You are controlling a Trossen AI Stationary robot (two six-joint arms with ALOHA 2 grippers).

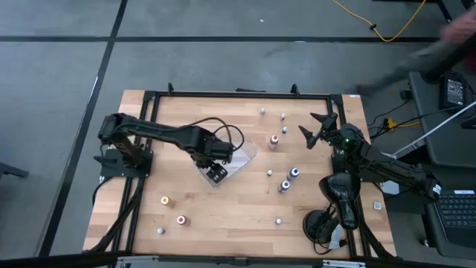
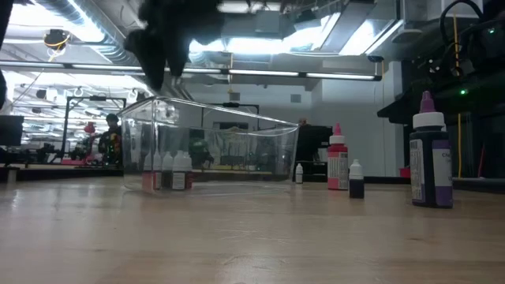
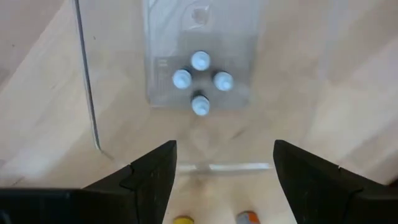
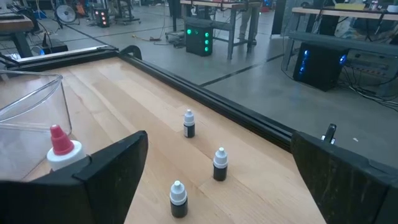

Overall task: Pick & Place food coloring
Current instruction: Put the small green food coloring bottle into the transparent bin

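A clear plastic tray (image 1: 242, 158) stands mid-table on its flat bottom. Several white-capped food coloring bottles (image 3: 199, 81) stand upright together in one end of it, also seen as the bottles (image 2: 167, 170) in the low view. My left gripper (image 1: 215, 172) hangs above that end of the tray, pointing down, its fingers (image 3: 155, 180) open with nothing between them. More food coloring bottles stand loose on the table: a red one (image 1: 274, 141), a blue one (image 1: 294, 173), an orange one (image 1: 166, 200). My right gripper (image 1: 320, 131) waits open at the right.
Small bottles (image 4: 189, 123) stand scattered near the table's far right, and others (image 1: 181, 219) near its front left. A black frame rail (image 1: 238, 94) runs along the far edge. In the low view a tall purple bottle (image 2: 430, 158) stands at the right.
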